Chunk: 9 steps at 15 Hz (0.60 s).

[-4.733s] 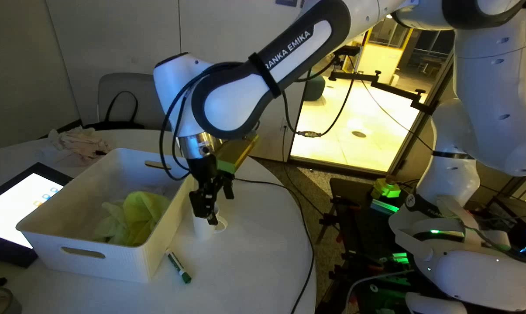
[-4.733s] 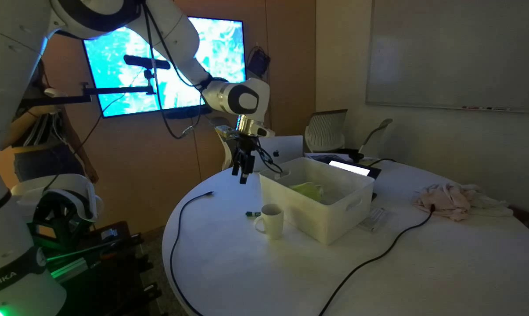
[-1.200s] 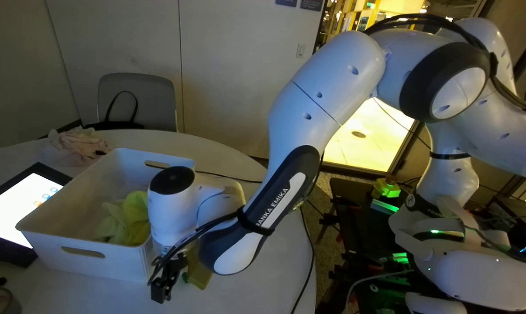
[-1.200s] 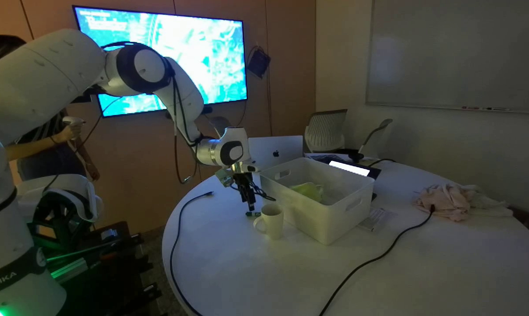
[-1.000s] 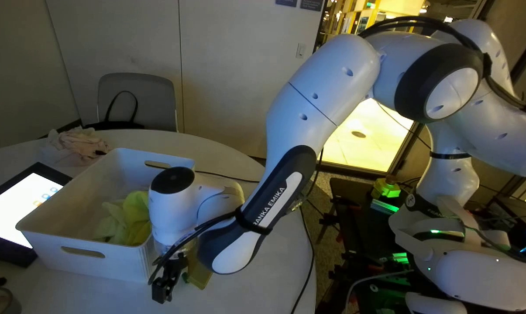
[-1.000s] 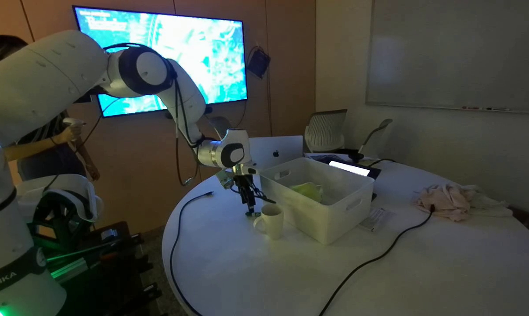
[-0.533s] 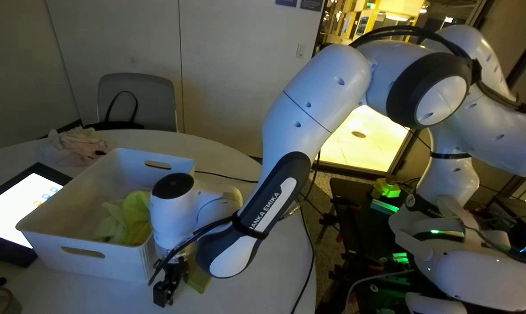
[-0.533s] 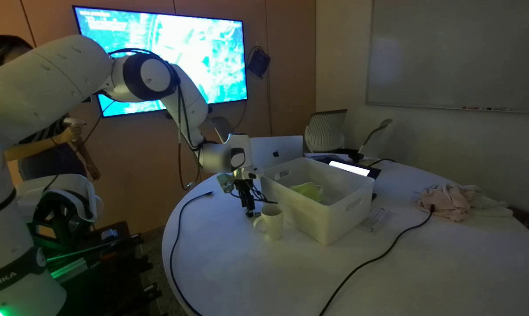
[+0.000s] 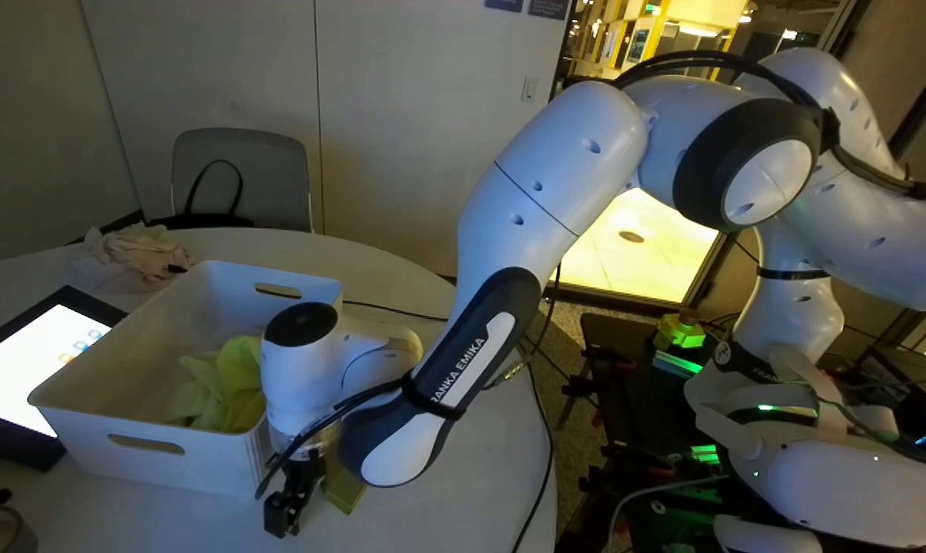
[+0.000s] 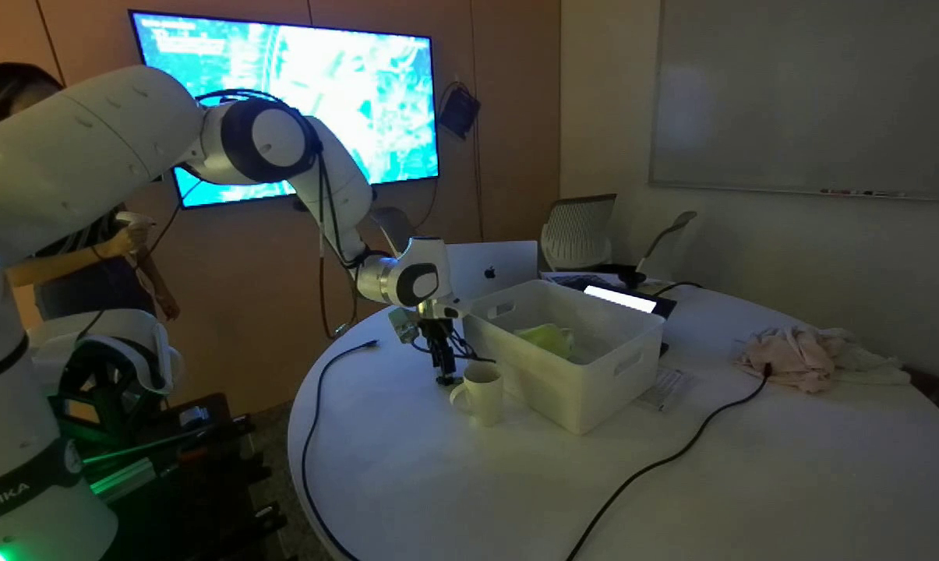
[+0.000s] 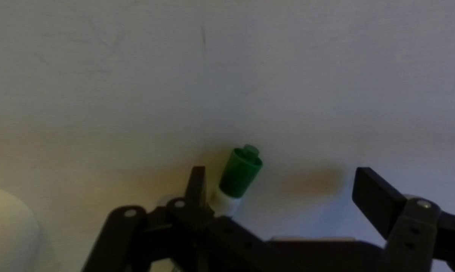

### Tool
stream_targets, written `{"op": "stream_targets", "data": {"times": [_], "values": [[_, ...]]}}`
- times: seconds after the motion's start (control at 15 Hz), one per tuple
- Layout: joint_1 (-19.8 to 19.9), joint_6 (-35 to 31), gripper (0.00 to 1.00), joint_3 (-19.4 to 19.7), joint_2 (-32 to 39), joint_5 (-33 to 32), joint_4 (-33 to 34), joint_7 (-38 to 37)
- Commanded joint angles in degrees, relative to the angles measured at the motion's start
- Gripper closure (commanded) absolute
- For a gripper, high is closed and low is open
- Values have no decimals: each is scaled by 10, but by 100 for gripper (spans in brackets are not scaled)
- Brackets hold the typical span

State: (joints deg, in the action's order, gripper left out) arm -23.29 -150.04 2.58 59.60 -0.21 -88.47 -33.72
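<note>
The end effector [image 11: 280,172] hangs low, fingers spread wide, by a marker [image 11: 240,174] between box [image 10: 533,375] and the table's [image 10: 734,499] robot-side edge.

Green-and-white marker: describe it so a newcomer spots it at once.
On the round white table, find the big white bin; beside it stands a white mug. Near that mug, the gripper points down, and the wrist view shows the marker between its open jaws. Its green end sets it apart from the pale mug and bin.
</note>
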Motion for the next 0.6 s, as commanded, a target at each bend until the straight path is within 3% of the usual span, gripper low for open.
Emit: {"op": "stream_targets", "data": {"times": [0.0, 0.53], "values": [[12, 7, 0, -10, 17, 19, 30, 10], [28, 11, 0, -11, 24, 36, 43, 8]]}}
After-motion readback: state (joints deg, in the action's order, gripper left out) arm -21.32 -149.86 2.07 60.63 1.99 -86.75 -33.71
